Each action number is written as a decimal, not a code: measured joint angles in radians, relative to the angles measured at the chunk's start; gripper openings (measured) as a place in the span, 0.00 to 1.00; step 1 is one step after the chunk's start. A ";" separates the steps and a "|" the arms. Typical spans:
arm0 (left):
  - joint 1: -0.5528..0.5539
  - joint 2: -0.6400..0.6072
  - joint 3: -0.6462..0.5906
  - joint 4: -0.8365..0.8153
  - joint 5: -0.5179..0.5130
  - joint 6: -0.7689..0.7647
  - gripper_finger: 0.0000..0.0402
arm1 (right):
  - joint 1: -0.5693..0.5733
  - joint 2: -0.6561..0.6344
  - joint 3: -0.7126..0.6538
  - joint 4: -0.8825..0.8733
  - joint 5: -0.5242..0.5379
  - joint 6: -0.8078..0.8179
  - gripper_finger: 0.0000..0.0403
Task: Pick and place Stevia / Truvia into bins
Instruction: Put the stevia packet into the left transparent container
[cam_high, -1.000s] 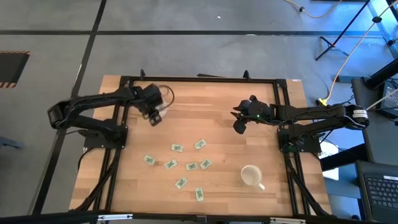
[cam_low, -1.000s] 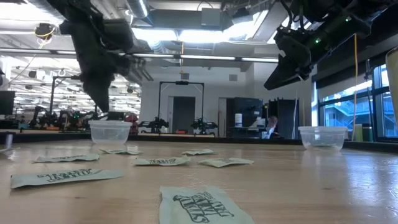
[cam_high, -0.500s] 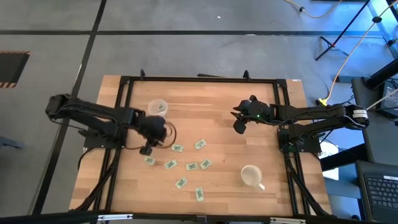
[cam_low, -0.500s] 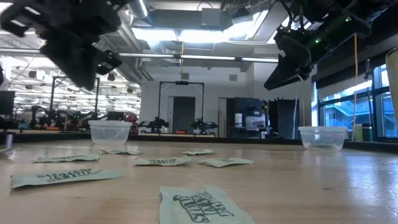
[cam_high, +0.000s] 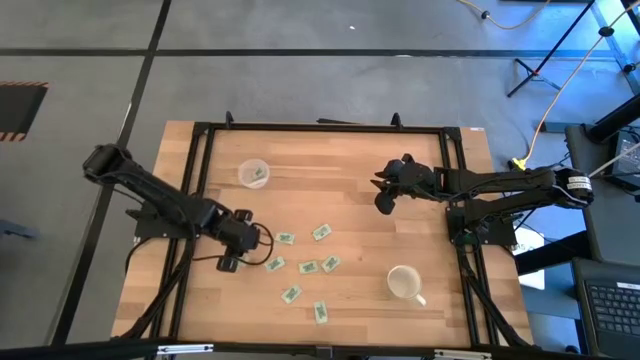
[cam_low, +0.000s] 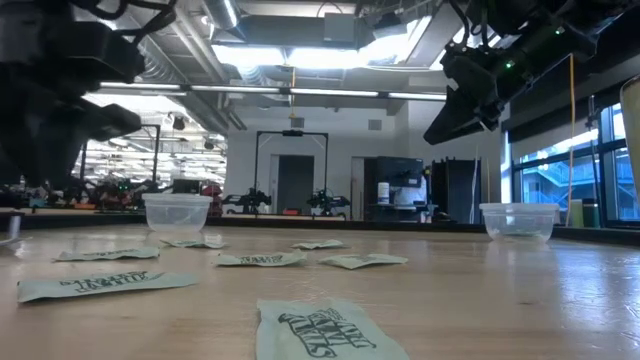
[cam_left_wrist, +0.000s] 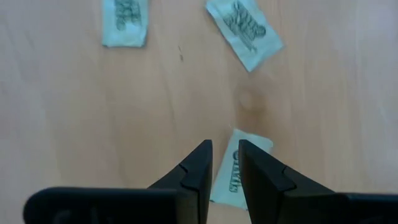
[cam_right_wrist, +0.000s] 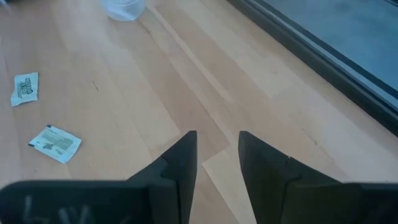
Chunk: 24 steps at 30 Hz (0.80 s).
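The left gripper is seen over the table at the left edge of the scattered packets, its fingers standing slightly apart with a narrow gap and nothing pinched between them. Just beyond its fingertips, in the left wrist view, one Stevia packet lies flat on the wood, partly hidden behind the right-hand finger; two more packets are seen farther ahead of the gripper, well apart from it. In the high view the remaining packets are spread to the right of this gripper, toward the middle of the table, and a clear cup with a packet inside stands beyond the gripper near the far edge (a white mug is also seen, well to its right). The right gripper is held above the table's right half, its fingers parted and empty, with bare wood beneath. The second clear cup is seen in the low view, below and beside this gripper.
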 joint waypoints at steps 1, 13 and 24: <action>-0.012 0.005 -0.002 0.008 -0.011 -0.007 0.18 | 0.000 0.000 0.000 0.000 0.000 0.001 0.30; -0.064 0.074 -0.006 0.063 -0.022 -0.050 0.18 | 0.000 0.000 0.000 0.000 0.000 0.027 0.30; -0.064 0.157 -0.006 0.096 -0.015 -0.087 0.34 | 0.000 0.000 0.000 0.000 0.000 0.026 0.30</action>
